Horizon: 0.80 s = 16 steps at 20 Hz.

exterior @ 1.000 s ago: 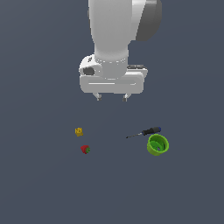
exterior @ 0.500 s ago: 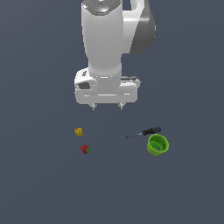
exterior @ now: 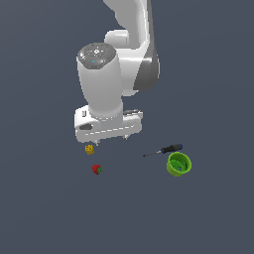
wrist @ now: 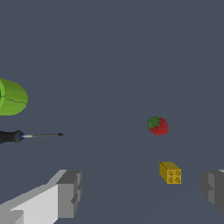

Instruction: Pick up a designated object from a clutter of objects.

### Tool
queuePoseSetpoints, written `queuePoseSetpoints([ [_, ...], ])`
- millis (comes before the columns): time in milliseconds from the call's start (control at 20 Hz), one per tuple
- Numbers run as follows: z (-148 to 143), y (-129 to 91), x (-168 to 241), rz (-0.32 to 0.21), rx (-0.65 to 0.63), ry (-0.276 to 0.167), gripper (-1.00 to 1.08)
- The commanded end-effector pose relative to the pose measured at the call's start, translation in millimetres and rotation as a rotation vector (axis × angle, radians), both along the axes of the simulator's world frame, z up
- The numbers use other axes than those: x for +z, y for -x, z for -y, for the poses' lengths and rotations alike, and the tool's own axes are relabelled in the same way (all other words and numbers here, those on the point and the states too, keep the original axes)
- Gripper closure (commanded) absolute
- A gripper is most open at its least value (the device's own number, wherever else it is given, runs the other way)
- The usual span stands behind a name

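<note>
Red strawberry (wrist: 158,126) looks tiny, light, rounded, maybe slippery.
We'd pinch its belly; fingers (wrist: 70,192) spread wide, empty.

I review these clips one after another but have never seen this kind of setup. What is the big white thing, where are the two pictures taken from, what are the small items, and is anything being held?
These are simulator renders, not photographs. The big white thing is a robot arm; its gripper, a two-fingered clamp, hangs at its lower end. The exterior view comes from a camera off the arm. The wrist view comes from a camera on the arm's wrist, looking past the grey fingers.

Four small items lie apart on the dark surface: a red strawberry with a green top, a yellow block, a screwdriver and a green cup. The strawberry is the one to pick up.

Nothing is held. The fingers stand wide apart with nothing between them, and the gripper hangs close to the yellow block.
</note>
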<state>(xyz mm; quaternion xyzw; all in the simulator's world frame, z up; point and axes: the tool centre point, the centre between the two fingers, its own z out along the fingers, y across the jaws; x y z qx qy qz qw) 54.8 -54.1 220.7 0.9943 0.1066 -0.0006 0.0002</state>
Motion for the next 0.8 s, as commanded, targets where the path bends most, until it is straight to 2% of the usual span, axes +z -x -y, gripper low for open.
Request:
queuePoseSetpoints([
  [0, 11, -7, -18, 0.000, 0.050, 0.002, -0.92],
  [400, 46, -24, -80, 0.000, 0.207, 0.003, -0.92],
  [750, 69, -30, -122, 0.000, 0.308, 0.001, -0.92],
])
